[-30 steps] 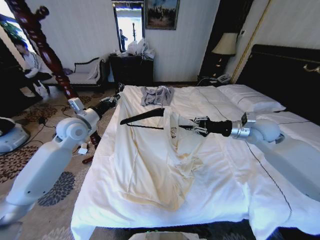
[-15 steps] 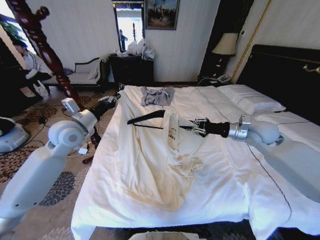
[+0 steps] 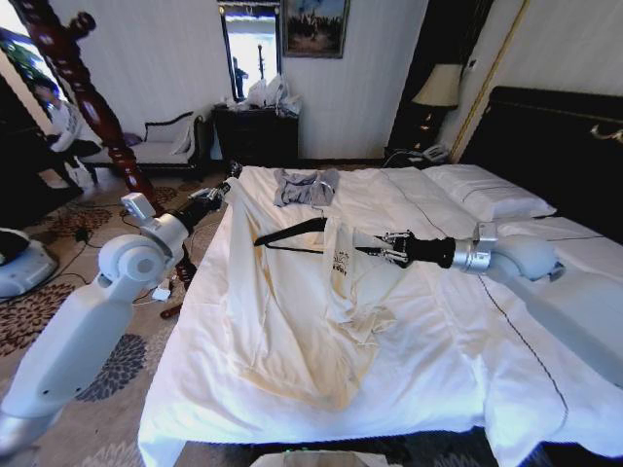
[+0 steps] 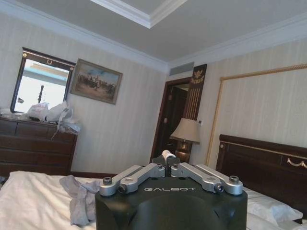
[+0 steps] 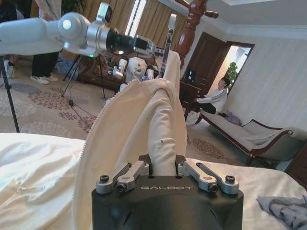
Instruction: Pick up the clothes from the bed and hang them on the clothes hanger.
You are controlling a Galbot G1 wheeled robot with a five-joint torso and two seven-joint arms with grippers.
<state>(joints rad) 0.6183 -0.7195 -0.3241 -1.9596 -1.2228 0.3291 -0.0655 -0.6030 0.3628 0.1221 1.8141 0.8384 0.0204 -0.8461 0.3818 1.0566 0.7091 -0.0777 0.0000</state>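
Draping soft cream clothes, pinched taut.

A small crumpled blue-grey garment is seen lying flat near a dark wooden dresser, on which white plastic bags are piled; a framed landscape painting is hung on the striped wall above; a table lamp with a cream shade is placed in the corner; a dark-red turned wooden post is set over a patterned carpet; a cushioned dark-framed bench is placed against the wall.
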